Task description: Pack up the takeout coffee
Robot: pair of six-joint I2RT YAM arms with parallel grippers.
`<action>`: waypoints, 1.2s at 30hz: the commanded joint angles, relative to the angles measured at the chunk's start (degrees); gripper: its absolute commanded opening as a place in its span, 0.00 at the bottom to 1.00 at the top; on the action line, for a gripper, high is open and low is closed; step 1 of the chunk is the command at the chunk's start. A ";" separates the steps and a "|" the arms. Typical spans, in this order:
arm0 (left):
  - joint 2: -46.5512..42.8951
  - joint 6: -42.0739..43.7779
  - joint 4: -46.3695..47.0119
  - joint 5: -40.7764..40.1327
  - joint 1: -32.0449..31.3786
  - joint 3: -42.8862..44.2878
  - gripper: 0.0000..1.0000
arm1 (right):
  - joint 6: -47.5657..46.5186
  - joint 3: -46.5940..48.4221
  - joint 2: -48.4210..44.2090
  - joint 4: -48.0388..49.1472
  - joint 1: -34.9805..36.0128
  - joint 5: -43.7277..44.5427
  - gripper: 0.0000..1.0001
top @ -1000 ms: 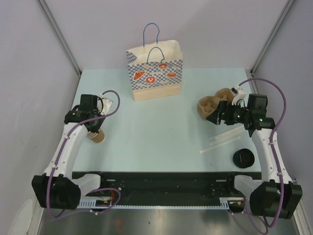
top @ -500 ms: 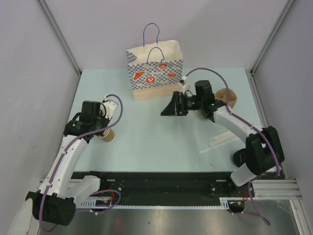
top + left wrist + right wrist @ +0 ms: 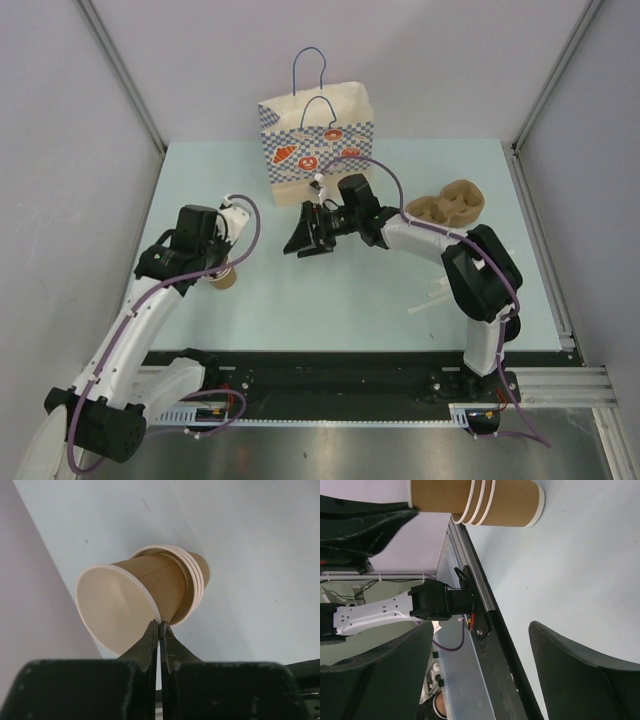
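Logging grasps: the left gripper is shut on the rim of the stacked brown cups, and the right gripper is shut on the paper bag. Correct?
The right gripper is open, as the right wrist view shows; the paper bag stands ungripped. The left gripper is shut on the rim of the stacked brown cups.

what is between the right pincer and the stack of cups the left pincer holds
Nothing visible. The open right pincer points toward the stack of cups across a bare stretch of table, with no object lying between them. The left pincer is shut on the rim of the front cup of that stack.
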 commanded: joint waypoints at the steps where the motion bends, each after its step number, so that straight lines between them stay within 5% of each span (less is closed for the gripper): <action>1: -1.52 2.78 -2.69 -5.82 -0.36 7.74 0.00 | -2.96 2.80 -4.68 -0.33 -1.32 0.18 0.83; 13: 7.52 6.04 -14.74 -1.08 -4.73 35.00 0.00 | -17.82 7.37 -18.65 -15.26 -9.49 6.50 0.92; 16: 8.32 4.82 -12.02 -3.01 -11.77 32.90 0.00 | -21.51 7.73 -23.57 -17.81 -15.54 7.65 1.00; 22: 12.80 1.64 -4.20 -4.60 -26.37 24.55 0.00 | -32.32 7.64 -35.35 -26.59 -31.34 8.80 1.00; 28: 21.41 0.86 4.06 -7.06 -36.65 21.29 0.00 | -29.00 -0.26 -45.36 -25.30 -47.70 3.53 1.00; 36: 29.76 -2.40 10.75 -4.86 -45.52 15.85 0.00 | -25.83 -4.49 -48.45 -24.33 -53.26 0.80 1.00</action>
